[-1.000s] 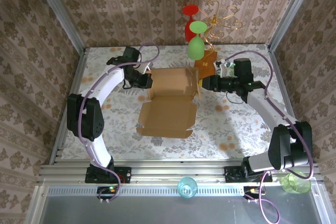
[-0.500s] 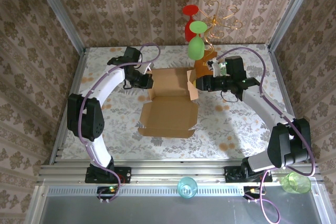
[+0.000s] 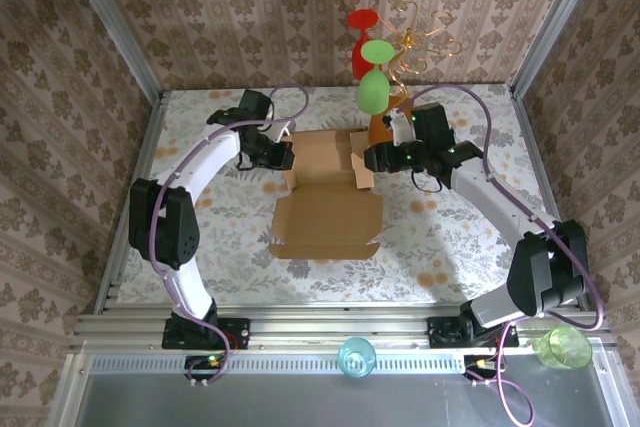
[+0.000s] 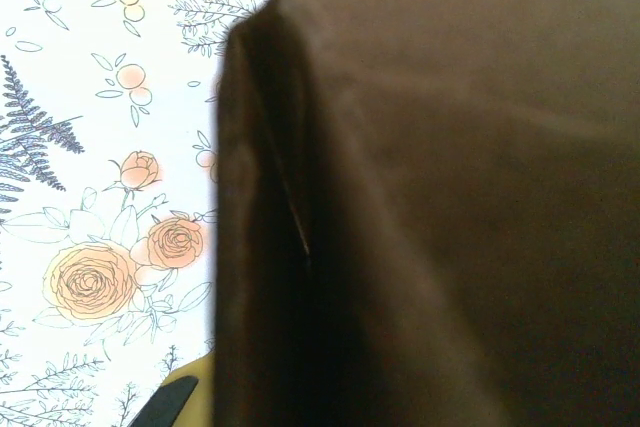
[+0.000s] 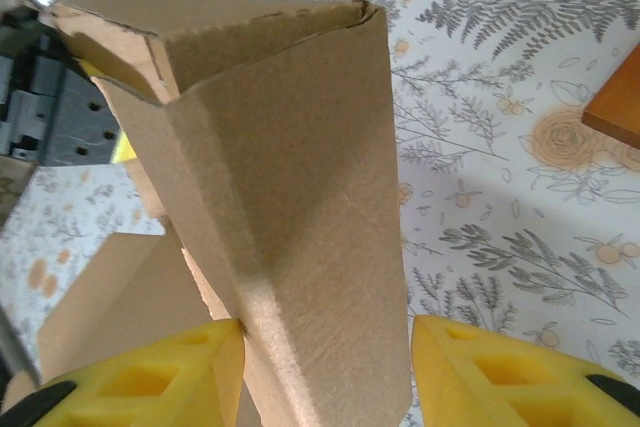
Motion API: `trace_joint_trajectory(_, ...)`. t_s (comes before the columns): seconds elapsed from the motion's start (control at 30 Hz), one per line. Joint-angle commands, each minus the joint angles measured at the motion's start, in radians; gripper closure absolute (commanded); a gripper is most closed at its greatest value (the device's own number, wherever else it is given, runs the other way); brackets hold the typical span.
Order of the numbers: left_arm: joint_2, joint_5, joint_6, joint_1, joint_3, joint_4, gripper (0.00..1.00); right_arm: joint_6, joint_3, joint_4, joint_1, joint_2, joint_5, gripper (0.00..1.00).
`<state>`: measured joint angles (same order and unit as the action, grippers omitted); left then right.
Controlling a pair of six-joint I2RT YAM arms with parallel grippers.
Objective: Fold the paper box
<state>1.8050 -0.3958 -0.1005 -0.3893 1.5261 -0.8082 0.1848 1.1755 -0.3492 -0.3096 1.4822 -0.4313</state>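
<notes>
The paper box (image 3: 326, 209), light-brown corrugated cardboard, lies half folded in the middle of the floral table, its front panel flat toward me. My left gripper (image 3: 279, 157) sits at the box's rear left wall and is shut on it. In the left wrist view, dark cardboard (image 4: 430, 207) crowds the lens, and part of one yellow finger (image 4: 188, 399) peeks out at the bottom. My right gripper (image 3: 368, 158) is at the right side flap (image 5: 290, 197), which stands tilted inward and creased between the open jaws (image 5: 328, 347). The left pad touches it and the right pad is apart.
A gold wire stand (image 3: 420, 42) with red and green glasses hanging on it rises behind the box on an orange-brown wooden base (image 3: 384, 129), close to my right gripper. A teal cup (image 3: 356, 357) and a green cup (image 3: 562, 347) sit on the near rail. Patterned walls enclose the table.
My right gripper has moved left to the box's right flap, which now leans further in over the box, and its jaws have widened. The left arm has stayed put.
</notes>
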Motion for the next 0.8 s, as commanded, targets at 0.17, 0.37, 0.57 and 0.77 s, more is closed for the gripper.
trace_joint_trajectory(0.17, -0.014, -0.015, 0.012, -0.014, 0.042, -0.029, 1.00, -0.046, 0.081, -0.075, -0.054, 0.056, 0.234, 0.51)
trace_joint_trajectory(0.37, -0.011, -0.015, 0.006, -0.019, 0.046, -0.034, 1.00, -0.041, 0.105, -0.107, -0.105, 0.089, 0.398, 0.57)
trace_joint_trajectory(0.57, -0.007, 0.001, -0.007, -0.029, 0.057, -0.046, 1.00, -0.026, 0.115, -0.118, -0.171, 0.107, 0.566, 0.82)
trace_joint_trajectory(0.77, -0.006, 0.002, -0.014, -0.036, 0.064, -0.052, 1.00, -0.010, 0.099, -0.087, -0.189, 0.099, 0.609, 1.00)
